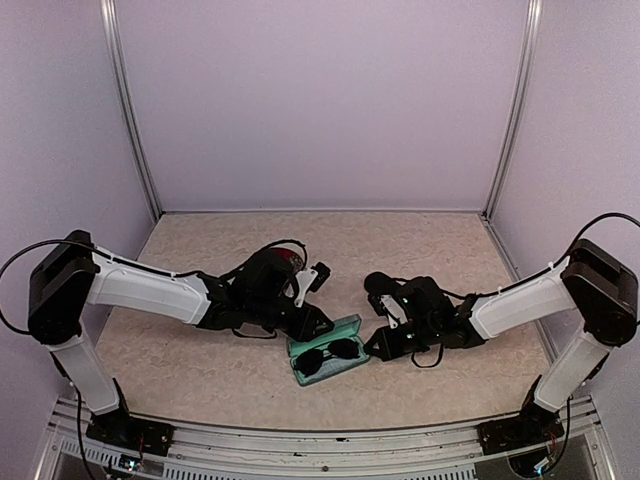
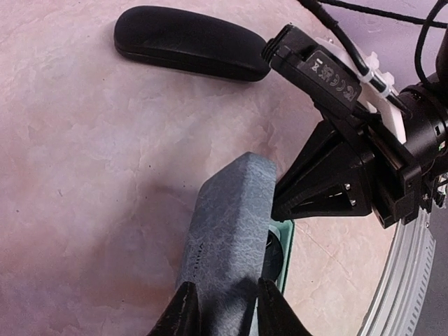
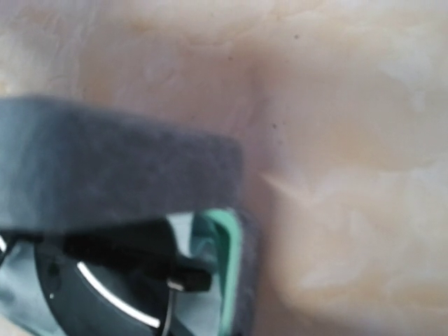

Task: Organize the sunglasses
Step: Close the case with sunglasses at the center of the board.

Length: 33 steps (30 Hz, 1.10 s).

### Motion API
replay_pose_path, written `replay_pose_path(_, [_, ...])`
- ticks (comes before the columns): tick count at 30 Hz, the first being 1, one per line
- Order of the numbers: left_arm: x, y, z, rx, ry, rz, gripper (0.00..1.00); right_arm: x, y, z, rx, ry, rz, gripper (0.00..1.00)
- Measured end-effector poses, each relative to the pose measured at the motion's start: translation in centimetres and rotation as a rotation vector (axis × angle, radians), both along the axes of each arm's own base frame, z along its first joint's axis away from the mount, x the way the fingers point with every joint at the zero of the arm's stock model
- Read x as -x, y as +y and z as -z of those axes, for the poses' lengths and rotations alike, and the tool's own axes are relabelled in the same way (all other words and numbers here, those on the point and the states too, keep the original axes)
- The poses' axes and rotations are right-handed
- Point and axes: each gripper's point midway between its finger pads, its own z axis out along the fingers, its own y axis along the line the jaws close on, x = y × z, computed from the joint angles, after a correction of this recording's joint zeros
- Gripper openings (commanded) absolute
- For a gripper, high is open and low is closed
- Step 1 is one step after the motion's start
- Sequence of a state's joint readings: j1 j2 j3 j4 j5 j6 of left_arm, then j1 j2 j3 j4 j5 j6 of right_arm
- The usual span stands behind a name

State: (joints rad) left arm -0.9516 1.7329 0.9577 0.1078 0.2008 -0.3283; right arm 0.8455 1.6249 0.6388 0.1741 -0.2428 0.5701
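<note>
Though finding the thin black sunglasses [image 1: 328,353] lying in the open blue-grey case [image 1: 300,366] at the table's [image 1: 200,370] six o'clock, judging it midway: pinching the lid [image 2: 231,210] with the left gripper [image 2: 227,315], resting the shut, seemingly empty right gripper [image 1: 376,347] at its three o'clock; awaiting closure.

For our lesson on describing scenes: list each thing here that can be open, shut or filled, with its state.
Rectangular case: open.
Black-framed sunglasses: lying inside that case.
Black oval case: closed.
Left fingers: closed on the open case.
Right fingers: shut, at the case's end.
</note>
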Motion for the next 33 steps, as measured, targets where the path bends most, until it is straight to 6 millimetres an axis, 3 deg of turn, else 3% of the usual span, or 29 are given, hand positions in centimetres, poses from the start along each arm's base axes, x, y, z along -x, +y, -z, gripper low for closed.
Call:
replay_pose_path(15, [2.7, -1.8, 0.4, -0.057, -0.115, -0.006, 0.14, -0.1, 0.1, 0.1, -0.004, 0.005, 0.015, 0.06])
replay_pose_path(20, [5.6, -2.8, 3.0, -0.103, -0.101, 0.037, 0.14, -0.1, 0.2, 0.1, -0.009, 0.008, 0.022, 0.06])
replay_pose_path(26, [6.0, -2.9, 3.0, -0.113, -0.129, 0.012, 0.15, -0.1, 0.2, 0.1, -0.008, 0.008, 0.025, 0.07])
replay_pose_path(29, [6.0, -2.9, 3.0, -0.118, -0.140, -0.001, 0.21, -0.1, 0.2, 0.1, -0.008, 0.008, 0.024, 0.07])
replay_pose_path(33, [6.4, -3.1, 2.9, -0.130, -0.164, -0.007, 0.38, -0.1, 0.2, 0.0, -0.009, 0.007, 0.024, 0.10])
